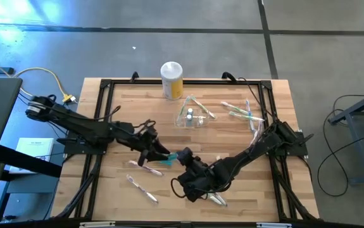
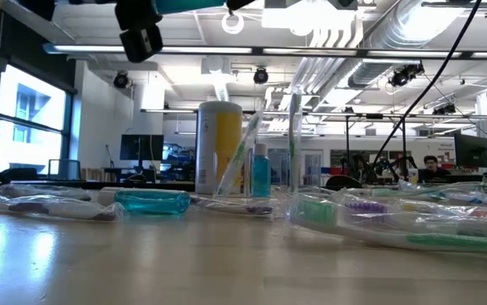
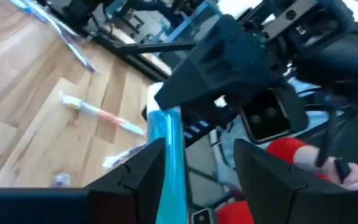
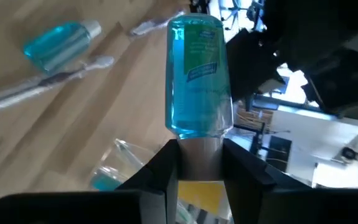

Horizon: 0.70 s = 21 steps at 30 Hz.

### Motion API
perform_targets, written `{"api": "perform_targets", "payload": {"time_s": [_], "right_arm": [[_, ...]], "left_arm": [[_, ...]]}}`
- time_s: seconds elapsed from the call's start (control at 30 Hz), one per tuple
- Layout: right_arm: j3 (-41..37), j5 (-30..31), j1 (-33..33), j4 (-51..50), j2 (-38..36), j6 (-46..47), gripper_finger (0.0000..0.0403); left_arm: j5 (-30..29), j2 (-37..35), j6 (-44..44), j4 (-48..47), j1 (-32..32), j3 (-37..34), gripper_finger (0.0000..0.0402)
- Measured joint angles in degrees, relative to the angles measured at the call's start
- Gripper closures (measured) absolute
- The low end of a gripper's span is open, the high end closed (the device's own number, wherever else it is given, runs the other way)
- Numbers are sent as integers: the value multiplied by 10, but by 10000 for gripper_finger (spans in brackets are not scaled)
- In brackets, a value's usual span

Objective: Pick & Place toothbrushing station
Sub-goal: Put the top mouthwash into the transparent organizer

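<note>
The toothbrushing station [image 1: 191, 117], a clear holder with a few items standing in it, rests on the table's far middle and also shows in the low view [image 2: 260, 169]. My right gripper [image 1: 185, 158] is shut on a small blue mouthwash bottle [image 4: 198, 74], raised above the table's middle. My left gripper [image 1: 163, 152] faces it from the left, open. The bottle's far end [image 3: 166, 149] stands between the left fingers, close beside one finger [image 3: 142, 168]. A second blue bottle [image 4: 60, 42] lies on its side on the table. My right gripper pinches the bottle's grey cap end [image 4: 198, 154] between its two fingers. The bottle's body runs straight on from the fingers toward my left gripper and is lifted clear of the table. Whether my left gripper touches the bottle, I cannot tell.
A yellow canister with a white lid [image 1: 171, 79] stands at the far edge behind the station. Wrapped toothbrushes lie at the far right [image 1: 242, 113], near left [image 1: 142, 188] and near middle [image 1: 216, 199]. A black frame [image 1: 106, 85] borders the table.
</note>
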Motion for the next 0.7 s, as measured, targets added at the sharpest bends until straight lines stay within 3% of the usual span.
{"api": "perform_targets", "payload": {"time_s": [0.2,0.47,0.7], "right_arm": [[0,-3,-4,-16,0,35,316],[0,-12,-4,-31,0,85,316],[1,-33,-4,-45,-1,116,285]], "left_arm": [[1,50,20,-92,0,48,217],[19,84,63,-107,0,75,225],[20,85,95,-114,0,75,315]]}}
